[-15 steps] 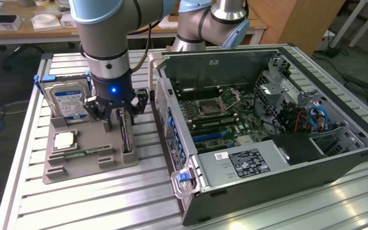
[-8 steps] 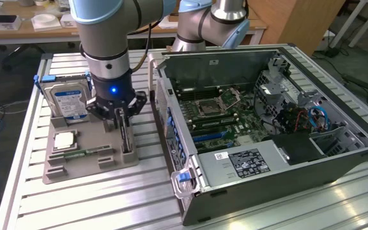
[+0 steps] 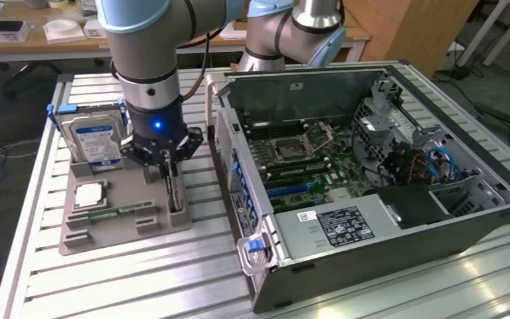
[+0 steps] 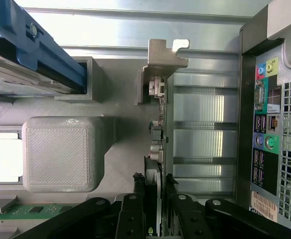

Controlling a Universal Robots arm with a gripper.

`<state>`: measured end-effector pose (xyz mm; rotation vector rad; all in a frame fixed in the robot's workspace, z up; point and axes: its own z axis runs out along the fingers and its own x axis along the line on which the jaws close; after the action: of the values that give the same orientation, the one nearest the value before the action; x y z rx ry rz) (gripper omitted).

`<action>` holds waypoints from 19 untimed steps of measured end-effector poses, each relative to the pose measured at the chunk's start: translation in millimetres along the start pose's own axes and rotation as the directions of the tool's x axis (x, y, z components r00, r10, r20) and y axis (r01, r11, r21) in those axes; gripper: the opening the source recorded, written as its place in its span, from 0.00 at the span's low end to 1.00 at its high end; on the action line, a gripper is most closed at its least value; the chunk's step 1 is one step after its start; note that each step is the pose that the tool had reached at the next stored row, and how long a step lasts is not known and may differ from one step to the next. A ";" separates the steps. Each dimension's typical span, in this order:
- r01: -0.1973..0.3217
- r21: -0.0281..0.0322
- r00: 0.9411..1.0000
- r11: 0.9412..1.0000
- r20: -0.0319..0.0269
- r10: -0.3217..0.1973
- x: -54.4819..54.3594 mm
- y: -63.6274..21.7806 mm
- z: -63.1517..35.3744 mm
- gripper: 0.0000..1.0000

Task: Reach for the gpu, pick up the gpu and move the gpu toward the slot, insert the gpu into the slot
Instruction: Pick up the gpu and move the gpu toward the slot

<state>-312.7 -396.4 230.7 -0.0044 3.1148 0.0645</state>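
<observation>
The gpu [image 3: 174, 197] stands on its edge in a groove of the grey holder tray [image 3: 117, 236], its metal bracket [image 4: 163, 59] at the far end. My gripper [image 3: 170, 174] has come straight down over the card. In the wrist view, the gripper [image 4: 154, 183] has its two black fingers [image 4: 138, 185] pressed against either face of the dark card [image 4: 155, 142], which still sits in the groove. The slot [image 3: 291, 190] is a long narrow connector on the green motherboard [image 3: 313, 159] inside the open computer case, to the exterior view's right of the tray.
On the same tray sit a blue-labelled hard drive [image 3: 93, 136], a square silver processor chip [image 3: 89, 194] and a green memory stick [image 3: 113, 214]. The case's rear panel with ports [image 4: 267, 124] stands close beside the card. Drive cages and cables [image 3: 424, 163] crowd the case's far side.
</observation>
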 end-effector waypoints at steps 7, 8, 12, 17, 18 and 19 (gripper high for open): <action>0.000 0.000 1.000 1.000 0.000 0.000 0.5 0.1 -0.5 0.26; 0.000 0.000 1.000 1.000 0.000 0.000 0.5 0.1 -1.4 0.26; 0.000 0.000 1.000 1.000 0.000 0.000 0.3 0.3 -6.3 0.26; 0.000 0.000 1.000 1.000 0.000 0.000 0.2 0.5 -12.4 0.26; 0.000 0.000 1.000 1.000 0.000 0.000 0.1 0.6 -13.7 0.26; 0.000 0.000 1.000 1.000 0.000 0.000 0.1 0.7 -15.2 0.26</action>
<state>-313.2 -396.4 246.0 -0.0043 3.1148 0.0646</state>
